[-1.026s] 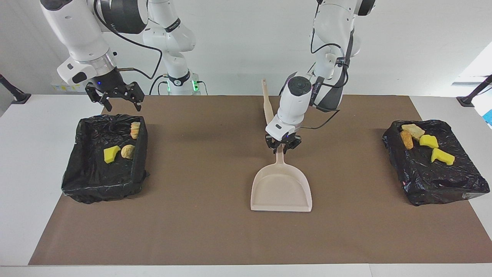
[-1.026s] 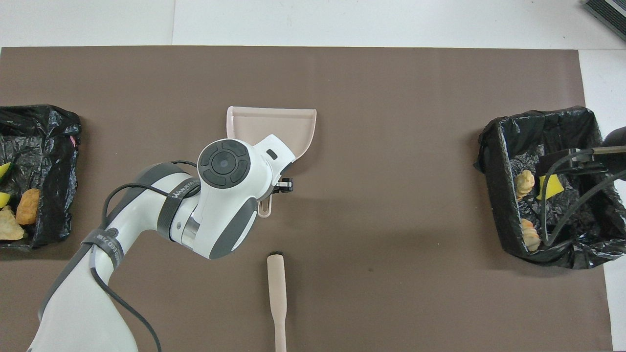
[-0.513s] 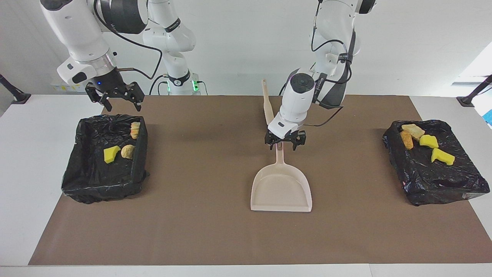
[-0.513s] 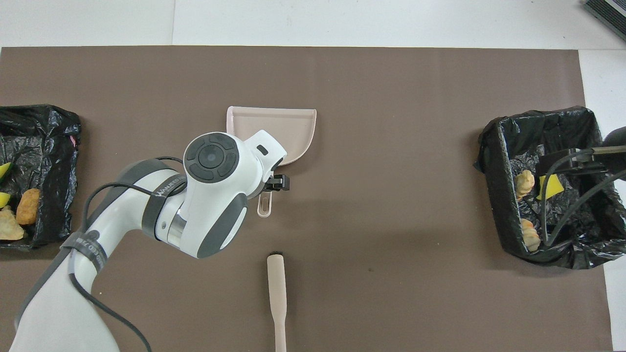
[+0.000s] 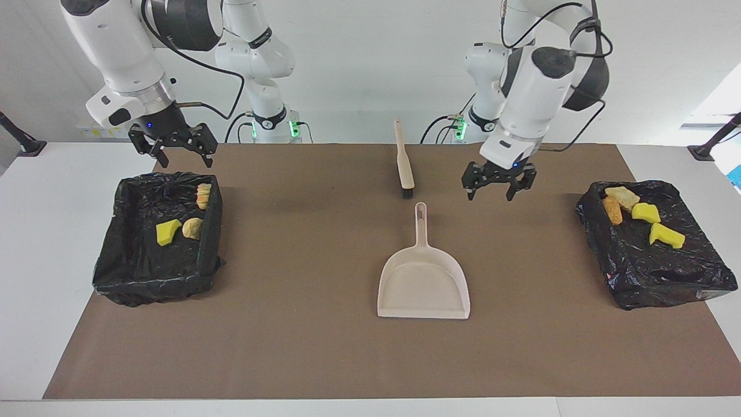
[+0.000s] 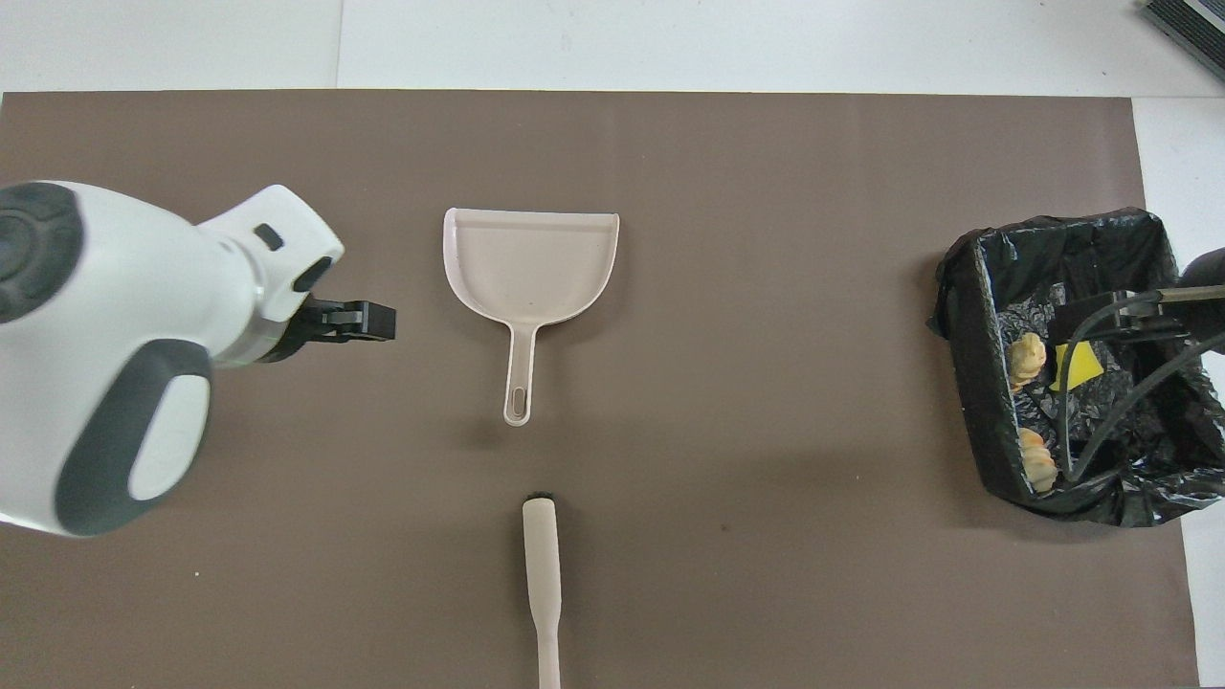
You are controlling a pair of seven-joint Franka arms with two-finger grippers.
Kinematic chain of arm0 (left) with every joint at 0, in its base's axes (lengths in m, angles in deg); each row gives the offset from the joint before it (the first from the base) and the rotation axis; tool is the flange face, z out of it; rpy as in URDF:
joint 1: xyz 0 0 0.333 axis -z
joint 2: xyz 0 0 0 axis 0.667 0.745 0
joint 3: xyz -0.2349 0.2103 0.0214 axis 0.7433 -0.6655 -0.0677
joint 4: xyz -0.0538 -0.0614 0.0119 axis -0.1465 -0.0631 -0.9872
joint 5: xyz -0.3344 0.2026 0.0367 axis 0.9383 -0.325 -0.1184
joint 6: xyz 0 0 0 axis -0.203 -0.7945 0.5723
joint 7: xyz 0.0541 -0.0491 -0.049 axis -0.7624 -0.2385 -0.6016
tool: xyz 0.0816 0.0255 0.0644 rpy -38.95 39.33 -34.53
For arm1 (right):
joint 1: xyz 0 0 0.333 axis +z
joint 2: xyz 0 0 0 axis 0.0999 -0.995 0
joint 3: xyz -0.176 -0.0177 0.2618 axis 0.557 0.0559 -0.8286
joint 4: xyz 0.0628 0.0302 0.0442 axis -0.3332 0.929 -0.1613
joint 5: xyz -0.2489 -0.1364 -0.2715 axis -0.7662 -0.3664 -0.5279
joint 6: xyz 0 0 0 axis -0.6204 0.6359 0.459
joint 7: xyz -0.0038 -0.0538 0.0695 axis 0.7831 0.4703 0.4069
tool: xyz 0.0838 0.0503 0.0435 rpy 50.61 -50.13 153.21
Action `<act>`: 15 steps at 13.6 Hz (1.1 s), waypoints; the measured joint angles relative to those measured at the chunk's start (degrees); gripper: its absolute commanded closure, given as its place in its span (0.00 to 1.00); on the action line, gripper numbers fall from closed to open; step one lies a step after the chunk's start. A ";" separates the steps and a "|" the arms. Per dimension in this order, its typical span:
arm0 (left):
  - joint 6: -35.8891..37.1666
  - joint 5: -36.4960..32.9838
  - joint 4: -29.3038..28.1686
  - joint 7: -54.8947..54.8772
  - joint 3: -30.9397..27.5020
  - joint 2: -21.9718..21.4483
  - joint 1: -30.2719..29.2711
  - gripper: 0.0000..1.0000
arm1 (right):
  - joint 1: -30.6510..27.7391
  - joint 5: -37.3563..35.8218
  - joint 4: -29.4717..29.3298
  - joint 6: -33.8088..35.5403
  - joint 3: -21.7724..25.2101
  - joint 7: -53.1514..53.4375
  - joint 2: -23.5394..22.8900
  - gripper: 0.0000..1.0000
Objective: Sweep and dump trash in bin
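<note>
All the trash sits in the bins, dustpan empty on the table, both my jaws apart and empty.

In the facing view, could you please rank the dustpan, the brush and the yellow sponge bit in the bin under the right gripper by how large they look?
1. Dustpan, clearly the largest, lying in the middle of the mat.
2. Brush, long but slim; it lies nearer the robots, so it may look smaller than it is.
3. Yellow sponge bit, smallest, in the bin.
</note>
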State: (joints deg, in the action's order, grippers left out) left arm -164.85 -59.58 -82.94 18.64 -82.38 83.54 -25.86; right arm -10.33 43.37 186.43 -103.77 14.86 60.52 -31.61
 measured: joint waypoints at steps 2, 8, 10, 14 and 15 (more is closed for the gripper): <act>1.48 -0.15 4.85 -4.94 -0.20 -0.49 -5.23 0.00 | 0.00 0.00 0.00 0.00 0.00 0.00 0.00 0.00; 10.90 -2.04 17.99 -14.82 -0.33 2.93 -15.51 0.00 | 0.00 0.00 0.00 0.00 0.00 0.00 0.00 0.00; 15.19 -1.63 22.49 -15.34 -0.08 5.41 -16.01 0.00 | 0.00 0.00 0.00 0.00 0.00 0.00 0.00 0.00; 19.13 -1.59 23.07 -15.39 1.53 5.38 -15.67 0.00 | 0.00 0.00 0.00 0.00 0.00 0.00 0.00 0.00; 20.84 -1.58 23.03 -15.40 1.71 5.18 -15.58 0.00 | 0.00 0.00 0.00 0.00 0.00 0.00 0.00 0.00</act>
State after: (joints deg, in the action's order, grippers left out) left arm -144.01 -61.17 -59.91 3.24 -80.67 88.72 -41.44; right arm -10.33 43.37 186.43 -103.77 14.86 60.52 -31.61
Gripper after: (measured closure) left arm 0.000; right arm 0.000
